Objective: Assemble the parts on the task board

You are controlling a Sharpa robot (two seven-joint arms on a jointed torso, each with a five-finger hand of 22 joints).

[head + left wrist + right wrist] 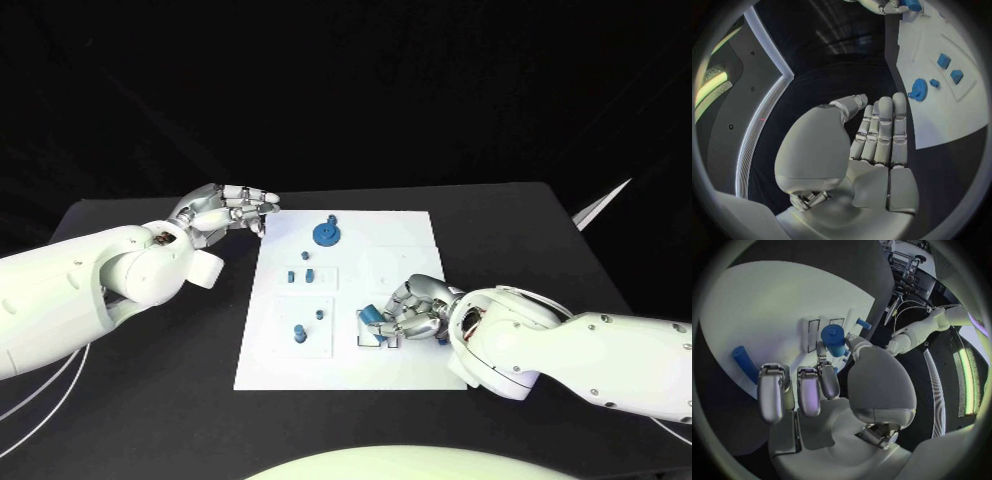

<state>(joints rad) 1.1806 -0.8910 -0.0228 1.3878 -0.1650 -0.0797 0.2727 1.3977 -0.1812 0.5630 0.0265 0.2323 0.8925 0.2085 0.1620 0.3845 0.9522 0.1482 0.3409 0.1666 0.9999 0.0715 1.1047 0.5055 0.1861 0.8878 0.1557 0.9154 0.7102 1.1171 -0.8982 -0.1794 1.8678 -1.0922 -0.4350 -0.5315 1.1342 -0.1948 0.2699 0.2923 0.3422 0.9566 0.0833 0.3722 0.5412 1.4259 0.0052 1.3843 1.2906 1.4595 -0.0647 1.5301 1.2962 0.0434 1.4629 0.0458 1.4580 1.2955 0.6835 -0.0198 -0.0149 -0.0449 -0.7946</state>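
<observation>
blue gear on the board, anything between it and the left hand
Nothing visible. The left hand hovers with nothing in it off the task board's far left corner; the blue gear lies flat just beyond, with only bare white board between them.

Readable text: none in any of the three views.
Task board (411,235): plain white face with faint outlined squares; no letters, numbers or signs can be made out on it.
Blue parts (327,234): bare blue surfaces, no marks legible.
Left hand (231,208): silver, no brand or label readable.
Right hand (408,306): silver, no brand or label readable.
Table (173,400): black, no lettering visible.
</observation>
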